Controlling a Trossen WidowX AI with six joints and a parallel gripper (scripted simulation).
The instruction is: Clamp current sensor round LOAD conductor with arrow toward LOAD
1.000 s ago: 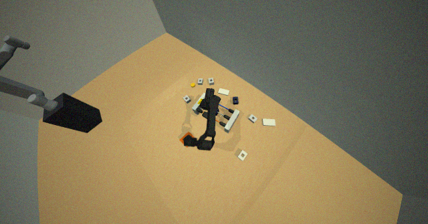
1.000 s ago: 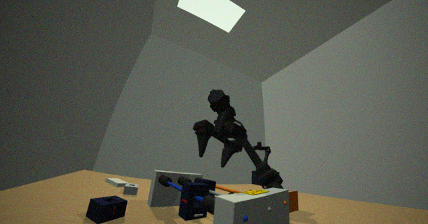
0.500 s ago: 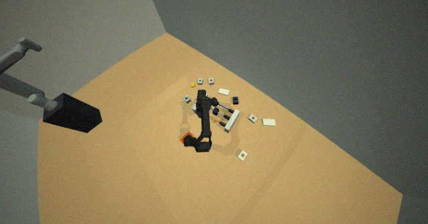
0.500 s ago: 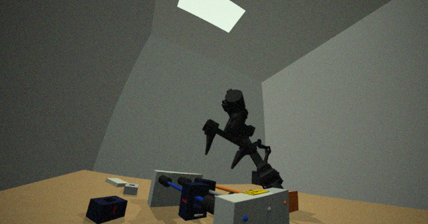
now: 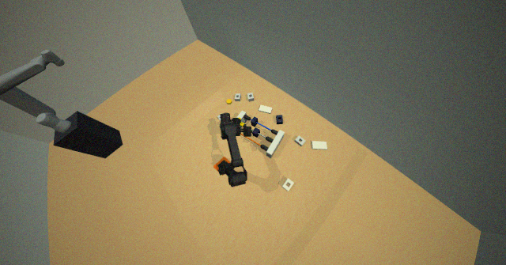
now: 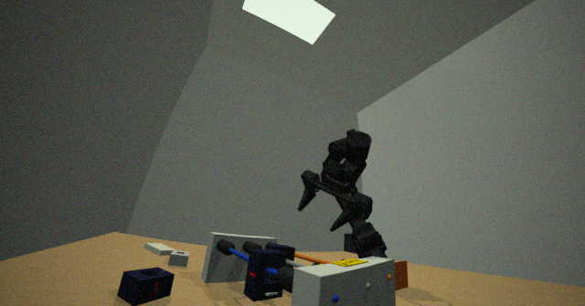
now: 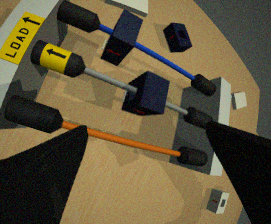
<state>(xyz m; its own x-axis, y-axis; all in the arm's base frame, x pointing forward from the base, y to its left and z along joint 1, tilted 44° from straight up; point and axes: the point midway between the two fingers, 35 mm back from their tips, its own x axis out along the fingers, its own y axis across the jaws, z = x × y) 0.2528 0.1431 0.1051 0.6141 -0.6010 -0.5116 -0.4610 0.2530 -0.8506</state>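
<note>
A fixture holds three conductors between two pale end blocks: blue, grey and orange. A yellow LOAD label lies on the near block, and a yellow arrow sleeve caps the grey conductor. One navy sensor sits round the grey conductor. A second sits on the blue one. A third navy block stands on the table. My gripper is open and empty, well above the fixture.
Small grey blocks and white plates lie around the fixture. A black box on a grey stand stands at the far left. An orange patch marks the arm's base.
</note>
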